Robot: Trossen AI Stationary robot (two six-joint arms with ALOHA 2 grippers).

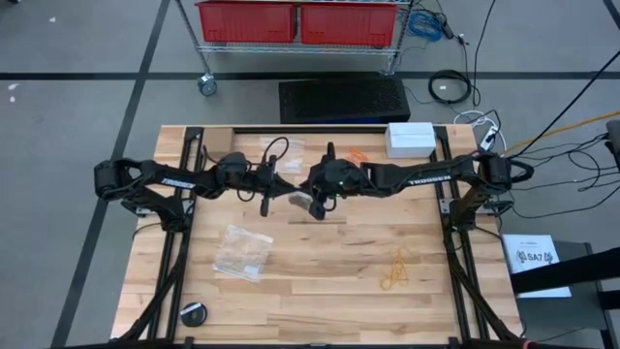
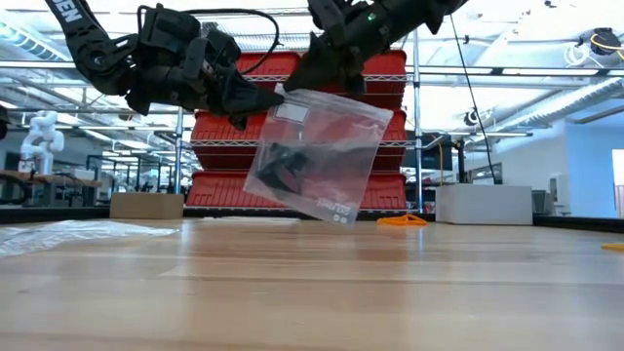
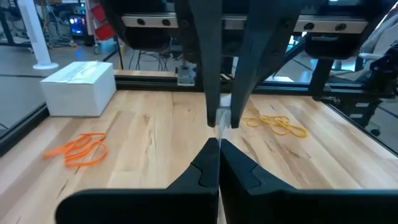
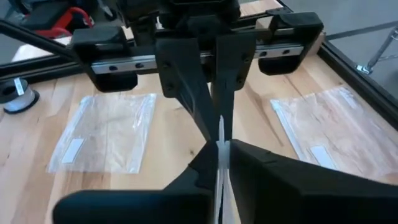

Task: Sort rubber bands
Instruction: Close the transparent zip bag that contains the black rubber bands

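Both of my pincers are clamped on the top edge of one clear zip bag (image 2: 317,156), held in the air above the middle of the table (image 1: 339,281). In the low view my left gripper (image 2: 268,97) pinches the bag's upper left corner and my right gripper (image 2: 327,73) pinches the rim just beside it; the bag hangs tilted, well clear of the wood. Both sets of jaws are closed on the plastic. My judgement: two grips close together on the rim are there to part or seal the mouth, which one pincer could not do alone. A dark clump, the black rubber bands (image 2: 288,166), sits low inside the bag, so that colour looks bagged. The orange rubber bands (image 3: 81,148) lie loose on the wood at the left of the left wrist frame, near a white box (image 3: 78,87). The pale yellow-tan rubber bands (image 1: 395,271) lie loose at lower centre-right of the high view. Two more clear bags lie flat: one (image 4: 102,130) at left and another (image 4: 320,127) at right of the right wrist frame. They are empty. Two colours are apparently not yet sorted.
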